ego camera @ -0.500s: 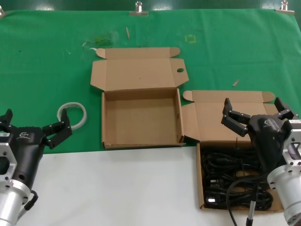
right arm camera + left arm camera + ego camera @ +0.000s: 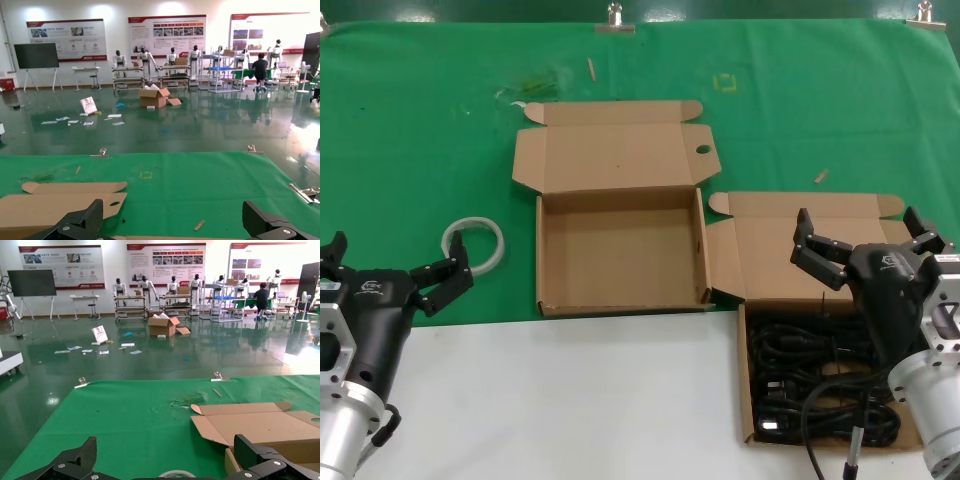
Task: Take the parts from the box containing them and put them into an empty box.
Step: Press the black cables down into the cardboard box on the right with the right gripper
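Green mat point(image 2: 420, 130) over white table point(image 2: 570, 400); hall behind.

Our right gripper point(image 2: 865, 244) hides part of the cords point(image 2: 800, 355), and we lose the cord box's point(image 2: 744, 380) right side behind that arm.

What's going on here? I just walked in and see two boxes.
Nothing is held yet. The right gripper hovers open above the brown cardboard box with black power cords coiled inside. The empty brown cardboard box sits open on the green cloth. The left gripper waits open near a white ring.
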Tool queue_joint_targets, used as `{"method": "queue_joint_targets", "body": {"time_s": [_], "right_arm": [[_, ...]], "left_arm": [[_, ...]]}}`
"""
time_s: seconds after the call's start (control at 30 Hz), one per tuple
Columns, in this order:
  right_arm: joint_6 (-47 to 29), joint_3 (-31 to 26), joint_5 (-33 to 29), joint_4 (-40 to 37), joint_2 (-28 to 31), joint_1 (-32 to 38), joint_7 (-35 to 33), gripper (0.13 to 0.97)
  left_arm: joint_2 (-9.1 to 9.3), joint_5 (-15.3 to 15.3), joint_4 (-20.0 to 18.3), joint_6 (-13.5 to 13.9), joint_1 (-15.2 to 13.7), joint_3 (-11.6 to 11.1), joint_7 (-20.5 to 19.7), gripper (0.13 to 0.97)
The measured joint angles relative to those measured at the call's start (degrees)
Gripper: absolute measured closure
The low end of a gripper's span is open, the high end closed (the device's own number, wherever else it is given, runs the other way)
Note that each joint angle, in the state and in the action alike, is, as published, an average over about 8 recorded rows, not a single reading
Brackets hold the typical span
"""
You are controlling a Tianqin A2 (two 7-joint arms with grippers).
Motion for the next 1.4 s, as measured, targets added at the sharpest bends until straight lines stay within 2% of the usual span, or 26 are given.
{"method": "queue_joint_targets", "body": {"time_s": [0.57, 0.97, 1.4], "right_arm": [[0.1, -0.2, 0.0, 0.2, 0.0, -0.3, 0.0, 0.129], [3.3, -2.1, 0.9, 1.8, -0.2, -4.5, -1.1, 0.129], [10.5, -7.5, 8.4, 3.1, -0.2, -6.8, -7.5, 0.129]], "left_arm": [[0.00, 0.0, 0.0, 0.0, 0.0, 0.0, 0.0, 0.132], [0.00, 0.0, 0.0, 0.0, 0.0, 0.0, 0.0, 0.132], [0.00, 0.0, 0.0, 0.0, 0.0, 0.0, 0.0, 0.132]]}}
